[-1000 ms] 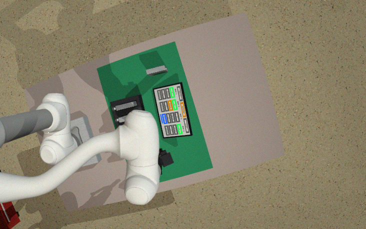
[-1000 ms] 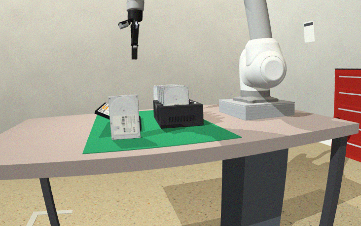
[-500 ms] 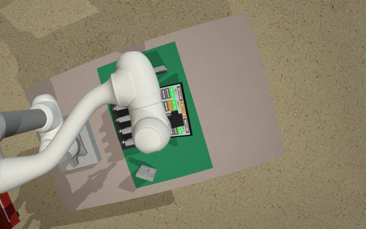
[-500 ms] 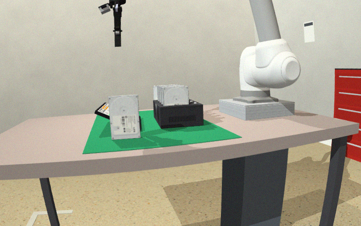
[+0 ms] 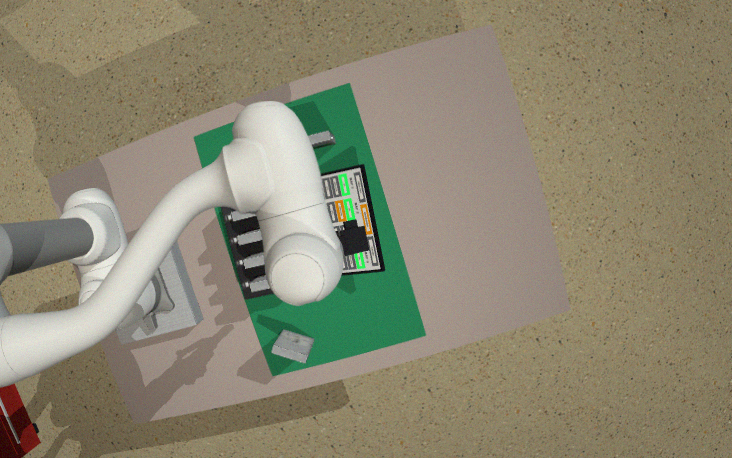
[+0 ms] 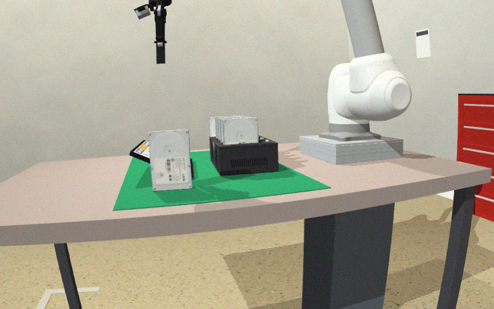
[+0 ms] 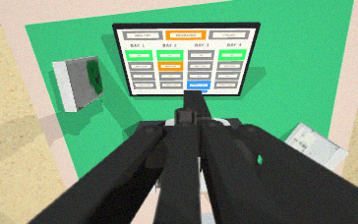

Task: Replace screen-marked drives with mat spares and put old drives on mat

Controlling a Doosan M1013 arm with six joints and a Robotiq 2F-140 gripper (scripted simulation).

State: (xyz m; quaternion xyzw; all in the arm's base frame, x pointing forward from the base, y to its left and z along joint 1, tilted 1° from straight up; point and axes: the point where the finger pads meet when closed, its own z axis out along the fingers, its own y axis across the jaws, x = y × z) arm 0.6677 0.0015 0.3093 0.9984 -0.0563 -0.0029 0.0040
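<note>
My gripper (image 6: 160, 60) (image 7: 192, 104) is shut with nothing between its fingers, high above the mat. The screen (image 5: 378, 245) (image 6: 140, 149) (image 7: 187, 39) marks bay 2 orange below a green cell. Bays 1 and 4 show green, and bay 3 shows a blue bottom cell. The black dock (image 5: 253, 294) (image 6: 249, 152) holds a drive in each bay, such as the front one (image 6: 240, 131); the arm partly covers them from above. One loose drive (image 5: 322, 138) (image 6: 170, 156) (image 7: 81, 84) stands on the mat. Another loose drive (image 5: 292, 345) (image 7: 315, 147) rests at the opposite end, tilted-looking.
The green mat (image 5: 377, 313) (image 6: 127, 200) (image 7: 49, 44) lies on the table (image 5: 458, 162) (image 6: 54, 182). The arm (image 5: 286, 178) reaches over the dock and part of the screen. Its base block (image 6: 364, 149) stands beside the mat. A red cabinet (image 6: 477, 146) stands beyond the table.
</note>
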